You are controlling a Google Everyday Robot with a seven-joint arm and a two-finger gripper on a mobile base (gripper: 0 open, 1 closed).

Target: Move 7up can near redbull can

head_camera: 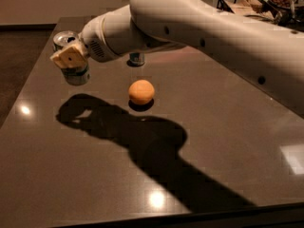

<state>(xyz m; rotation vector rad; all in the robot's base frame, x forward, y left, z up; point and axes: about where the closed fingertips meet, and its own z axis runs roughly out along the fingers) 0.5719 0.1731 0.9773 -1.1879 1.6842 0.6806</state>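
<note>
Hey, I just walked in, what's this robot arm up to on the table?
The robot's arm reaches across the dark table, and its gripper is clamped on the 7up can at the left of the view; the can looks lifted slightly. The redbull can stands farther right, mostly hidden behind the arm, with an orange in front of it. The cans are apart, so the move isn't finished.

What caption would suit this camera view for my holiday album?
Robot claw grips the 7up can above a dark table, with an orange and the redbull can nearby.
</note>
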